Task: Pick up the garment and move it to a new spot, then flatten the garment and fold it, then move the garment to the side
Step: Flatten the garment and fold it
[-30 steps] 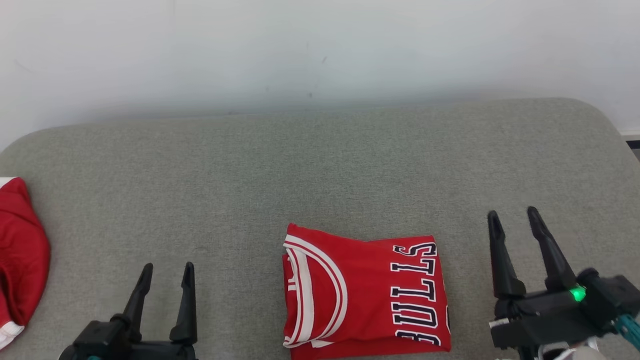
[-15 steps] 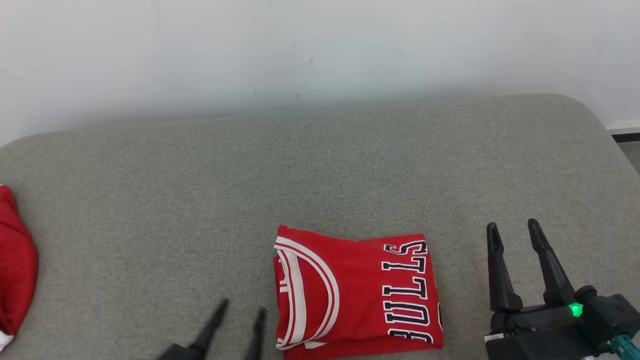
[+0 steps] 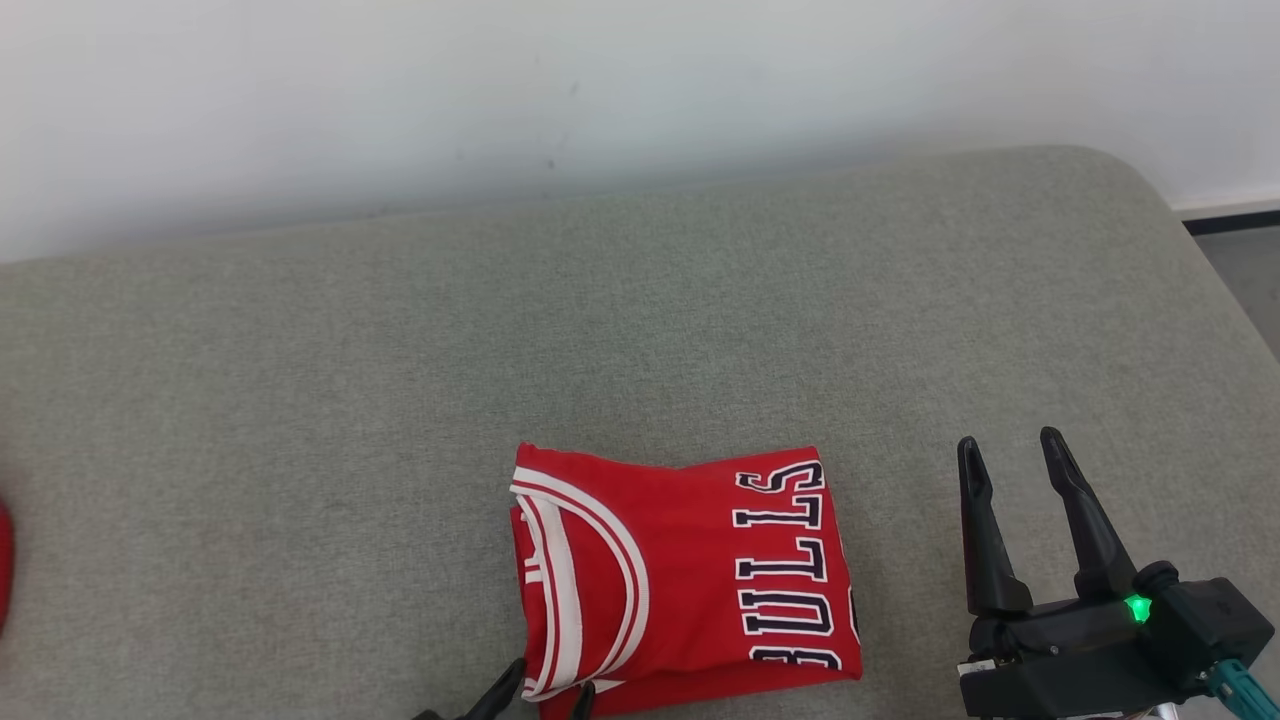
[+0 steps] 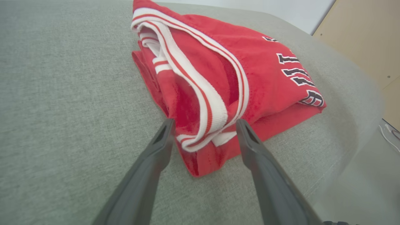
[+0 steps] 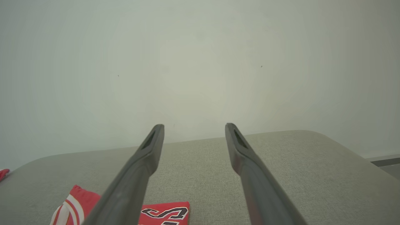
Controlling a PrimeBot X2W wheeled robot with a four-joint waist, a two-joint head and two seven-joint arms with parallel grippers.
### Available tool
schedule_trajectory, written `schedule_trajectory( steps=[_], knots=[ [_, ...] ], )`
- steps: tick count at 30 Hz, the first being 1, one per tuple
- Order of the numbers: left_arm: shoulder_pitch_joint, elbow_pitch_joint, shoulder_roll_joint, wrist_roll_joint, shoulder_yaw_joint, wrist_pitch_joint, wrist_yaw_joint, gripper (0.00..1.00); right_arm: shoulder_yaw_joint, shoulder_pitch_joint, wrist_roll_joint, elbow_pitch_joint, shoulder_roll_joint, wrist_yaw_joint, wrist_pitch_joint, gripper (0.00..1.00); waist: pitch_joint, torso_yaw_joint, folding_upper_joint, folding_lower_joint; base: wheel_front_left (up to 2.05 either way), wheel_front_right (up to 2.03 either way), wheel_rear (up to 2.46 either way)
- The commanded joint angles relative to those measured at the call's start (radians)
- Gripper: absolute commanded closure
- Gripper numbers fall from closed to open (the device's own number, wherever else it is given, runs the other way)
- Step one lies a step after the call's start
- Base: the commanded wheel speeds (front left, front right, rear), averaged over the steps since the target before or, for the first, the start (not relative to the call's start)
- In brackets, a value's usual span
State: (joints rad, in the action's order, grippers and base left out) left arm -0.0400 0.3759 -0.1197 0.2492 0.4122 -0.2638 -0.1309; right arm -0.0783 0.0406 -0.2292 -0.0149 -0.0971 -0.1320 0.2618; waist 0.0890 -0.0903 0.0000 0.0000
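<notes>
A red jersey, the garment [image 3: 680, 580], lies folded into a rectangle on the grey cushion [image 3: 400, 400], white-striped collar to the left and dark "BULLS" letters to the right. My left gripper [image 3: 545, 697] is open at the garment's near left corner. In the left wrist view its open fingers straddle the striped collar edge of the garment [image 4: 218, 78], with the gripper [image 4: 204, 123] right at the cloth and not closed on it. My right gripper [image 3: 1005, 455] stands open to the right of the garment, clear of it; that gripper [image 5: 193, 128] points at the wall, the garment [image 5: 162, 214] low in its view.
A second red cloth [image 3: 4, 560] peeks in at the cushion's far left edge. A white wall [image 3: 640, 90] runs behind the cushion. The cushion's rounded right end [image 3: 1180, 260] drops to the floor. A tan panel [image 4: 365, 37] stands beyond the cushion in the left wrist view.
My left gripper has travelled right from the cushion's lower left to the garment's collar corner, still open. The head camera has turned right, shifting the whole scene left. The right gripper keeps its place.
</notes>
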Motion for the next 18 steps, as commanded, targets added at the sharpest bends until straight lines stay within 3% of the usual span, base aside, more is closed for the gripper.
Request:
schedule_trajectory(
  steps=[1, 2, 3, 4, 18],
  knots=[
    [-0.02, 0.007, -0.004, 0.013, 0.006, -0.001, 0.001, 0.0, 0.003, 0.001, 0.003, 0.0, 0.002, 0.003, 0.004, 0.0, 0.014, -0.013, 0.0, 0.0, 0.0, 0.0, 0.0],
    [-0.028, 0.009, -0.003, 0.018, 0.01, -0.001, 0.001, 0.34, 0.008, -0.004, 0.001, 0.004, 0.005, 0.003, 0.004, 0.0, 0.017, -0.014, 0.0, 0.0, 0.0, 0.0, 0.0],
    [-0.033, 0.013, -0.003, 0.027, 0.016, -0.001, 0.001, 0.84, 0.01, -0.006, 0.0, 0.003, 0.007, 0.003, 0.004, 0.0, 0.018, -0.014, 0.0, 0.0, 0.0, 0.0, 0.0],
    [-0.034, 0.017, -0.005, 0.031, 0.027, -0.001, 0.001, 1.0, 0.012, -0.006, 0.002, 0.003, 0.008, 0.003, 0.004, 0.0, 0.019, -0.014, 0.0, 0.0, 0.0, 0.0, 0.0],
    [0.023, -0.035, -0.026, 0.104, 0.092, -0.001, 0.001, 1.0, 0.042, -0.02, -0.001, 0.036, 0.014, 0.003, 0.003, 0.0, -0.004, 0.03, 0.0, 0.0, 0.0, 0.0, 0.0]
  ],
)
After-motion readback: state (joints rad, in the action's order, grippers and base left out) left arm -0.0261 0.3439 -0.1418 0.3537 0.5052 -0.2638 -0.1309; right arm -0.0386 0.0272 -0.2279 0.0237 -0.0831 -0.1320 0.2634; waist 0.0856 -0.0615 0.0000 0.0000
